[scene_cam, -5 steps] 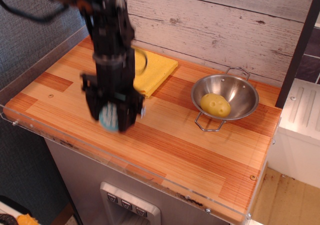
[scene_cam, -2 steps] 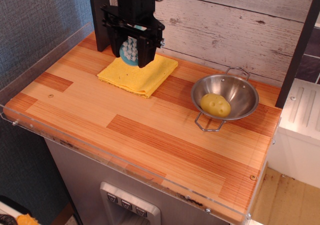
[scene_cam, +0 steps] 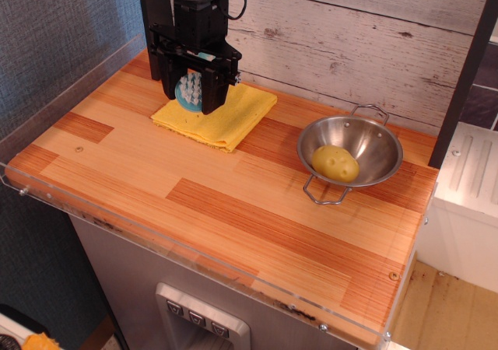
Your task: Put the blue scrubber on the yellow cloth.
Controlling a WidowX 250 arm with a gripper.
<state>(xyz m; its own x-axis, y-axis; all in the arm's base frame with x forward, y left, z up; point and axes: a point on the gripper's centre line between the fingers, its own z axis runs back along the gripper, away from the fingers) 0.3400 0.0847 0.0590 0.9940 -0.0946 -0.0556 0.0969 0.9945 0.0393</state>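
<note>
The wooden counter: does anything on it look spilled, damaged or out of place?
Nothing stands out. The folded yellow cloth lies flat, the steel bowl sits upright holding a yellow lumpy object, no spills.

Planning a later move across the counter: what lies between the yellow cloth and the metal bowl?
Nothing: only bare wooden countertop separates the yellow cloth from the metal bowl, as the single camera view shows.

gripper (scene_cam: 192, 95) clasping blue scrubber (scene_cam: 190, 92), above yellow cloth (scene_cam: 222, 117)
</note>
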